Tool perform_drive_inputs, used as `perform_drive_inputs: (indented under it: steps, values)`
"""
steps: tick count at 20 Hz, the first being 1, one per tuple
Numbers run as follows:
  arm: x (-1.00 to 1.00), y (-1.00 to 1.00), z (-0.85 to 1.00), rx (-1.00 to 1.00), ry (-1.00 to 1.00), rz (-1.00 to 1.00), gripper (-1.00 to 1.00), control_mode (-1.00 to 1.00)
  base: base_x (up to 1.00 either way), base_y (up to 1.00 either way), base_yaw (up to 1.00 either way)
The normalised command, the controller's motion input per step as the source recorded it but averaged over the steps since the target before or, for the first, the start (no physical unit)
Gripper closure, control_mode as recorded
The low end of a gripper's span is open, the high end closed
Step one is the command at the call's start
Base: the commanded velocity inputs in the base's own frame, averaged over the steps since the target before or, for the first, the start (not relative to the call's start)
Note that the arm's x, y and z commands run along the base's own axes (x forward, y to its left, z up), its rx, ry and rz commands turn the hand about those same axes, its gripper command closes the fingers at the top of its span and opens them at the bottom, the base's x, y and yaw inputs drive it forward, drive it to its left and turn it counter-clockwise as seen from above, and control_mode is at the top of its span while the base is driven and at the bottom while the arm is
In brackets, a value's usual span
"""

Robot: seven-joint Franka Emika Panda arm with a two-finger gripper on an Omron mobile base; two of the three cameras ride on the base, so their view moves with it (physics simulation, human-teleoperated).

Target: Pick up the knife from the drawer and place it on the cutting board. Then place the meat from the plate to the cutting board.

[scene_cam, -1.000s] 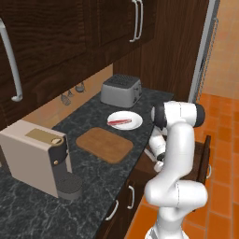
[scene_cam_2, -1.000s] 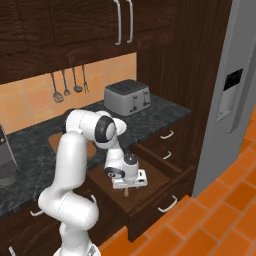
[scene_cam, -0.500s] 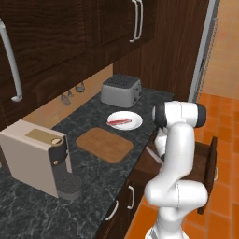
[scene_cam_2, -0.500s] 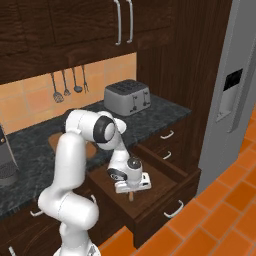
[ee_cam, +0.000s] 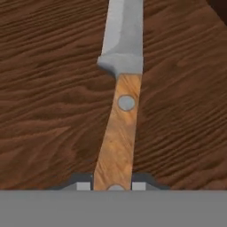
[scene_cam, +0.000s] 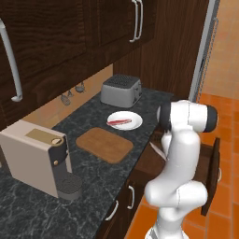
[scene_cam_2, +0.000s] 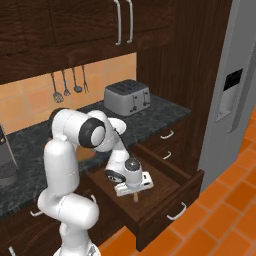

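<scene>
The knife (ee_cam: 120, 111) lay flat on the floor of the open drawer (scene_cam_2: 165, 192), its wooden handle between the gripper's (ee_cam: 113, 185) tips, which were clamped on it; the blade pointed away from the hand; this looked like the grasp, the first step, with nothing yet lifted; next would be a straight lift clear of the drawer walls, then a swing to the board (scene_cam: 105, 144) on the counter, which lay bare just beside the plate (scene_cam: 133, 119) holding the meat (scene_cam: 119, 122).

You have one knife (ee_cam: 120, 111), one cutting board (scene_cam: 105, 144), one plate (scene_cam: 125, 120) and one meat (scene_cam: 119, 122) strip. Add one toaster (scene_cam: 121, 89), one coffee machine (scene_cam: 38, 158) and four hanging utensils (scene_cam_2: 69, 85) (small, dark).
</scene>
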Motion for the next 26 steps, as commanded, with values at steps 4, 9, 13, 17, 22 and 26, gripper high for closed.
perform_drive_inputs:
  steps: [4,9,13,17,22,26]
  values:
    - [-0.62,-0.43,0.99,-0.08,-0.03,0.10,1.00,-1.00,0.00,0.00,0.00]
    - [-0.09,-0.54,1.00,0.00,0.00,0.00,1.00,-1.00,0.00,0.00,0.00]
    - [0.33,-0.39,1.00,0.00,0.00,0.00,1.00,-1.00,0.00,0.00,0.00]
    - [0.02,-0.47,1.00,0.00,-0.08,0.00,1.00,-1.00,0.00,0.00,0.00]
    - [-0.25,-0.05,1.00,0.02,-0.07,0.04,1.00,-1.00,0.00,0.00,0.00]
    - [-0.12,0.14,1.00,0.08,0.01,0.13,1.00,-1.00,0.00,0.00,0.00]
